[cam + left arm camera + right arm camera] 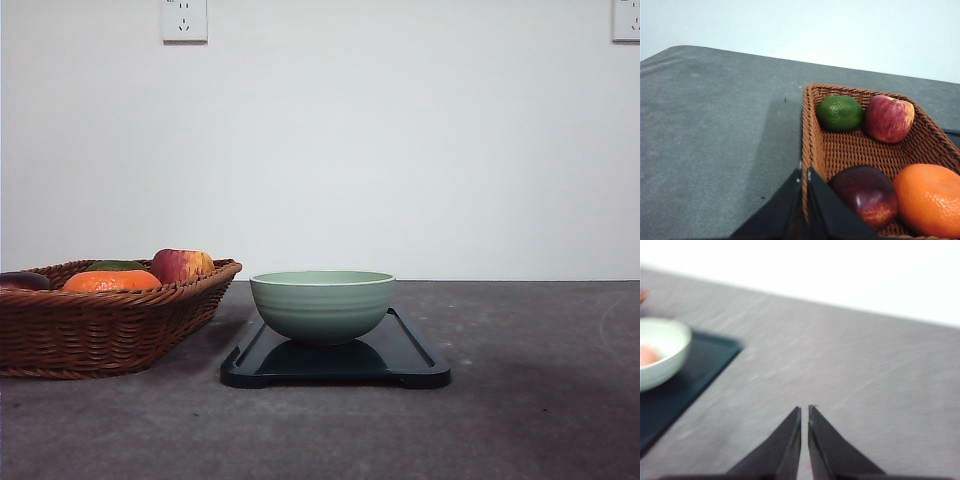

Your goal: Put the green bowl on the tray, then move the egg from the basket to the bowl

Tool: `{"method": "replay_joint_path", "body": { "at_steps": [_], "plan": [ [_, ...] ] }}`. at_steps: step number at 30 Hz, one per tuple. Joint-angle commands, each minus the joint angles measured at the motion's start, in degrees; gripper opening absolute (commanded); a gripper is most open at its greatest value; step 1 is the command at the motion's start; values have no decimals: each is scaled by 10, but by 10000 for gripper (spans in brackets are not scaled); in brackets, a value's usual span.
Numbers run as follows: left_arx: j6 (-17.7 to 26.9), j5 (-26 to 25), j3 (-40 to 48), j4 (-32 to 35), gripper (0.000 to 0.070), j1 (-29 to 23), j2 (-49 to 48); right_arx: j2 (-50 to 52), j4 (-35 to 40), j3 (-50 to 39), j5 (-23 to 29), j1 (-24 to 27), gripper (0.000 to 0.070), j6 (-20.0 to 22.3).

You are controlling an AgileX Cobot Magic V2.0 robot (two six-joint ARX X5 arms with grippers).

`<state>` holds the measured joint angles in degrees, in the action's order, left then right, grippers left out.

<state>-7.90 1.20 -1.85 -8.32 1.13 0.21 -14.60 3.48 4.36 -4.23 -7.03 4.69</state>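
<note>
Sitting upright on tray (410, 372), green bowl (322, 304) at bench (540, 400) centre. Egg (647, 355) inside bowl, pinkish, blurred in right wrist view. Basket (100, 330) just left of tray, holding orange (110, 281), apple (182, 264), lime (839, 113), dark plum (867, 194). Left gripper (804, 175) over basket's near rim, fingers together, nothing held. Right gripper (805, 412) above bare bench beside tray, fingers together, nothing held.

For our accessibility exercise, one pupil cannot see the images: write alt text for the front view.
A green bowl sits on a black tray in the middle of a dark grey table. To its left stands a wicker basket holding an orange, an apple and other fruit, against a plain white wall.
</note>
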Motion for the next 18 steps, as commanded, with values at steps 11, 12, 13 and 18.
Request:
{"method": "replay_joint_path", "body": {
  "at_steps": [11,12,13,18],
  "plan": [
    [8,-1,10,6,1,-1,0,144,-52,-37,2,39,16,-2],
    [8,-1,10,6,1,-1,0,144,-52,-37,2,39,16,-2],
    [8,-1,10,6,1,-1,0,144,-52,-37,2,38,16,-2],
    [8,-1,10,6,1,-1,0,144,-49,-37,2,39,16,-2]
  ]
}}
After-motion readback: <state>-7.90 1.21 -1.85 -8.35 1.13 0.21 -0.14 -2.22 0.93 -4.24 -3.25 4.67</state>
